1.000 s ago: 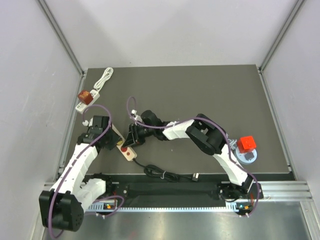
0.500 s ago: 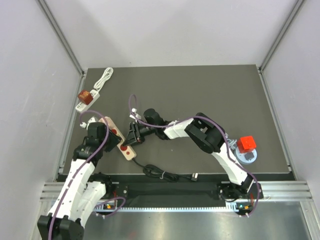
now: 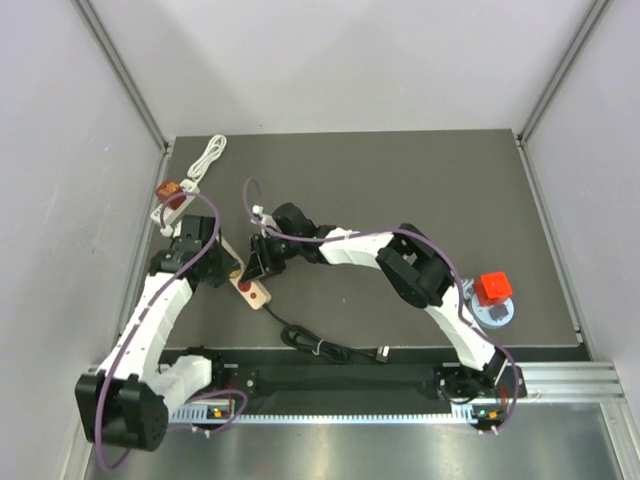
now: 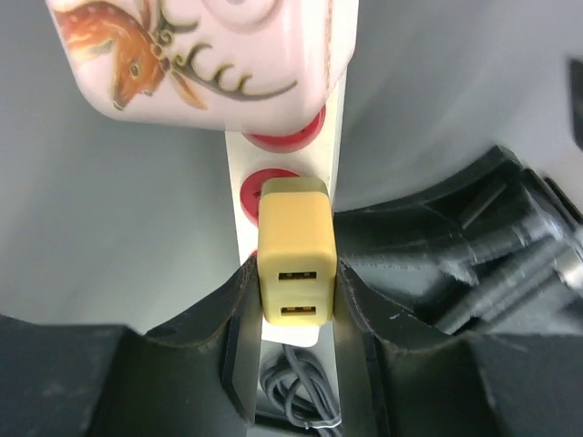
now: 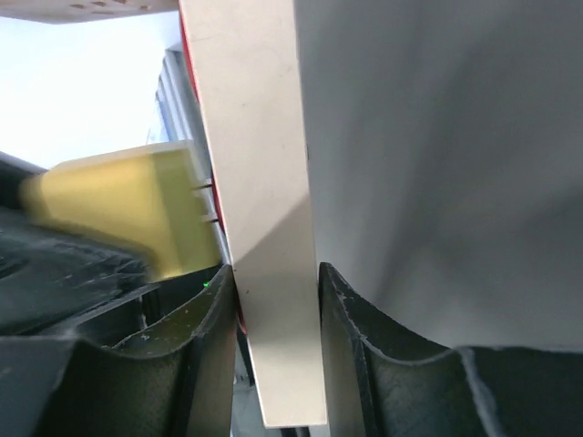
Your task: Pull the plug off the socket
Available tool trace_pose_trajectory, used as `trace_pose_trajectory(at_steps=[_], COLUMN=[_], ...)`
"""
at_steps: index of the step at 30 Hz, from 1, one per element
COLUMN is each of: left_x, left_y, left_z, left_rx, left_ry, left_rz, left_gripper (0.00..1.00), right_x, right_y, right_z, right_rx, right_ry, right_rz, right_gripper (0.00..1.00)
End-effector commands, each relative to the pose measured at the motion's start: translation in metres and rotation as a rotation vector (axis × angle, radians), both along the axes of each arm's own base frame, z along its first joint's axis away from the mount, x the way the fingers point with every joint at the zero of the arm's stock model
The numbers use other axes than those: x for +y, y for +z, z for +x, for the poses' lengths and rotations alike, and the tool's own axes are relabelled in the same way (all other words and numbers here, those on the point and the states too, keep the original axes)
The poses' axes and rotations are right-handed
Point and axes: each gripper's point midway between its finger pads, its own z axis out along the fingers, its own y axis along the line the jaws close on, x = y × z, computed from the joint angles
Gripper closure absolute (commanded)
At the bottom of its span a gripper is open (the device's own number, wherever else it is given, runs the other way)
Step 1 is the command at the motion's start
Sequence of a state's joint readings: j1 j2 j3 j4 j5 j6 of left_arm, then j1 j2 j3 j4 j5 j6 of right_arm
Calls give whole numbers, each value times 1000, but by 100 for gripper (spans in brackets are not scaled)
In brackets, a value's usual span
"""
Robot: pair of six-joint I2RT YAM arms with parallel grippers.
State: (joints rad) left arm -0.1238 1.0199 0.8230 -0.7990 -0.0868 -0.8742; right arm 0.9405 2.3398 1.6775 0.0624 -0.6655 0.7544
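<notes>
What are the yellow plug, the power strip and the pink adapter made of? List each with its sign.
Yellow plug: likely moulded plastic, matte; rounded edges, even colour.
Power strip: probably hard plastic; smooth cream face, soft sheen.
Pink adapter: seemingly glossy plastic; smooth rounded shell, printed deer.

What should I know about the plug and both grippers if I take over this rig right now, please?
The left gripper is shut on the yellow plug.
The right gripper is shut on the power strip.
A pink deer-print adapter sits on the strip beyond the plug.
Done: both grips set; plug partly out, with its prongs showing in the gap.
Left to do: pull the plug fully clear while the right gripper braces the strip.
</notes>
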Motion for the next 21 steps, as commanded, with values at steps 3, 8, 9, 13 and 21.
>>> trace_pose_trajectory(at_steps=[3, 8, 9, 13, 21], left_x=[-58, -38, -32, -24, -33], left_y=[142, 126, 117, 119, 138], left_z=[22, 8, 10, 12, 18], left_rx=[-644, -620, -573, -500, -445], left_ry=[-205, -167, -144, -132, -240], left_rz=[-308, -192, -160, -106, -76], left_gripper=[100, 100, 100, 100, 100], right_x=[-61, -62, -64, -64, -56], right_y=[-129, -122, -122, -114, -63], right_z=[22, 29, 28, 37, 69], right_rx=[146, 175, 176, 94, -22], right_ry=[-185, -178, -168, -146, -134], right_rz=[-286, -234, -258, -296, -245], right_gripper=[100, 100, 100, 100, 56])
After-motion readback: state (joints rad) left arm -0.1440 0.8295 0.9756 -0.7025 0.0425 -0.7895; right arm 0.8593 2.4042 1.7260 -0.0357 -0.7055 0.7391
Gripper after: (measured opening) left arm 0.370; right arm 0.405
